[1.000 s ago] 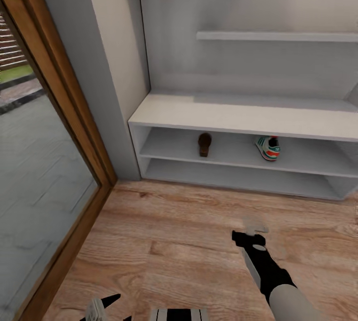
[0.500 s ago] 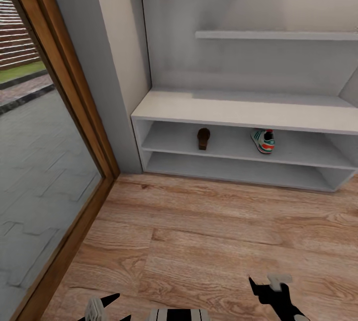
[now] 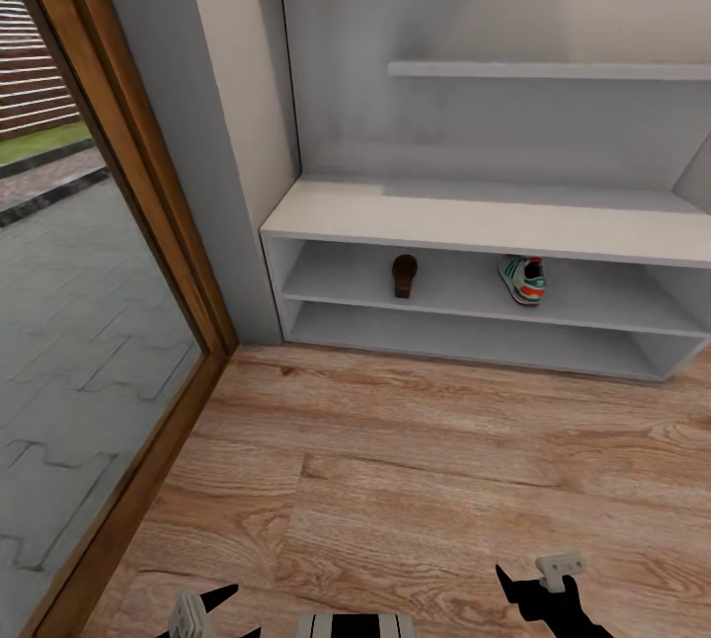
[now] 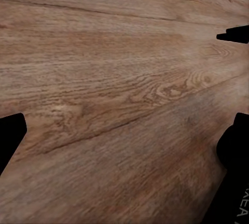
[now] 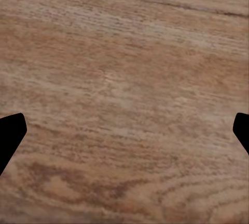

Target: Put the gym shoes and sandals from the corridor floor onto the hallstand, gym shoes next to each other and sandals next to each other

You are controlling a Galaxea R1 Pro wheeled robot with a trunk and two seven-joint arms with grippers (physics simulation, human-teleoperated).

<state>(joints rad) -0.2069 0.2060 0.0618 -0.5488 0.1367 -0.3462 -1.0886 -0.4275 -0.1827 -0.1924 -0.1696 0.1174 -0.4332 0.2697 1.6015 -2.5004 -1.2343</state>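
Wood-plank corridor floor (image 3: pixel 415 480), light brown with visible grain and knots, spans the lower half of the head view. At 12 o'clock stands the hallstand (image 3: pixel 474 218), a pale grey-white unit with a flat tabletop, two low open shelves and a wall shelf (image 3: pixel 548 70) above. On the upper of the two open shelves lies one sandal (image 3: pixel 404 276), brown, and well apart from it toward 3 o'clock one gym shoe (image 3: pixel 522 279), white with green stripes and a red-orange heel patch; both rest on the shelf board, off the floor. At 9 o'clock a wood-framed glass door (image 3: pixel 128 223) shows paving outside, with a grey wall corner (image 3: pixel 197 144) between it and the hallstand.

Left hand (image 3: pixel 202 610) sits at the lower edge at 7 o'clock; in the left wrist view its dark fingers (image 4: pixel 9 135) stand spread apart over bare planks, holding nothing. Right hand (image 3: pixel 548 584) appears at 5 o'clock, low over the floor; in the right wrist view its fingertips (image 5: pixel 10 130) stand at opposite edges, wide apart, with only wood grain between them.
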